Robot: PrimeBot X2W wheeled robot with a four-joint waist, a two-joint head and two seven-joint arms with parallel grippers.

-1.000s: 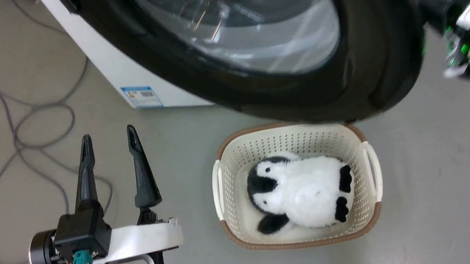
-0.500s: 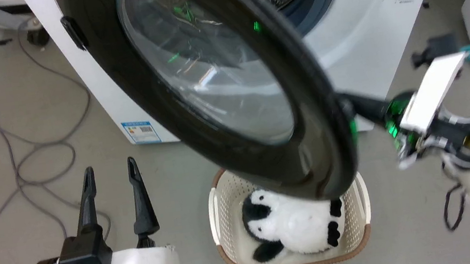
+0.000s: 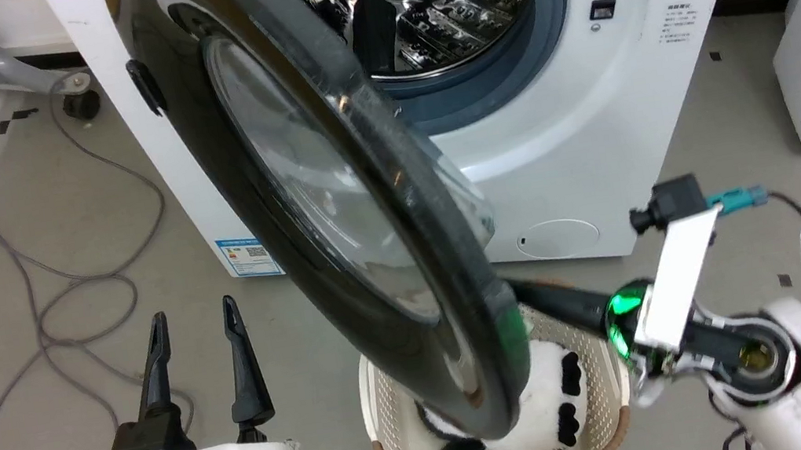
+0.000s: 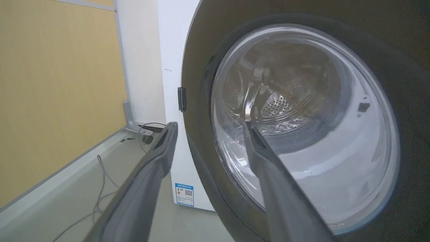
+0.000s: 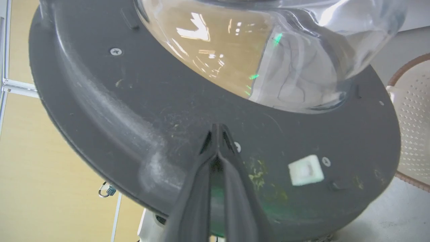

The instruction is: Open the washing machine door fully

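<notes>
The washing machine door [image 3: 341, 250] stands swung well out from the washing machine [image 3: 593, 133], roughly square to the white front, so the steel drum [image 3: 431, 6] lies open to the room. From here it looks like the middle of the opening swing: the latch is free, but the door is not folded back as far as it could go.

The right gripper [image 5: 218, 127] does the work. Its fingers are pressed together, holding nothing, and their tips rest against the dull black inner face of the door, just below the bulging glass bowl. It is a push, not a grasp. The left gripper [image 3: 193, 310] hangs low on the outer side of the door, fingers spread and empty, clear of the glossy ring.

I would say the next move calls for the right arm to carry on pushing towards the robot's left, following the door's arc round its hinge so the tips do not skid across the smooth plastic. The door's lower edge hangs above the basket [image 3: 613, 415] holding the plush penguin [image 3: 554, 400]; whether they touch, I cannot tell.
</notes>
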